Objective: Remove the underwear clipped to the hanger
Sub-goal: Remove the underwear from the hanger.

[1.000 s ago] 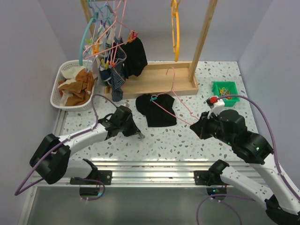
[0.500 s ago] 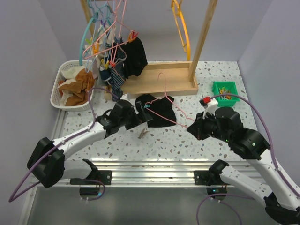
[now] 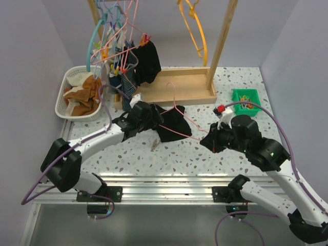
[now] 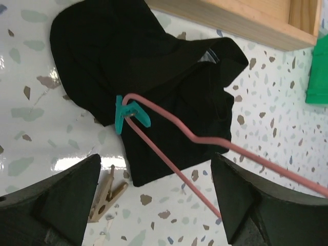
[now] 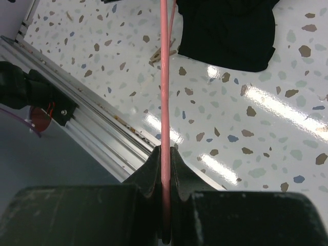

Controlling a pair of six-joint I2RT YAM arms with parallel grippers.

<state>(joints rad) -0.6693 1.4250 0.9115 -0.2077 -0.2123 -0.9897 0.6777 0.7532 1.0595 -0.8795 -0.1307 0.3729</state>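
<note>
Right now black underwear lies crumpled on bench, just in front of wooden rack base. A teal clip sits on pink hanger above it. Fingers of left pincer are apart, over near-left part of the cloth. In left wrist view the cloth's lower edge sits between the two fingers, clip just ahead of the gap; contact with cloth can't be told. The right pincer is clamped on the hanger wire, well right of the underwear, wire running from clip across to it. Loose wooden peg on bench just beside the underwear's near edge. Hanging underwear, also black, clipped on rack at back left, apart from both pincers
</note>
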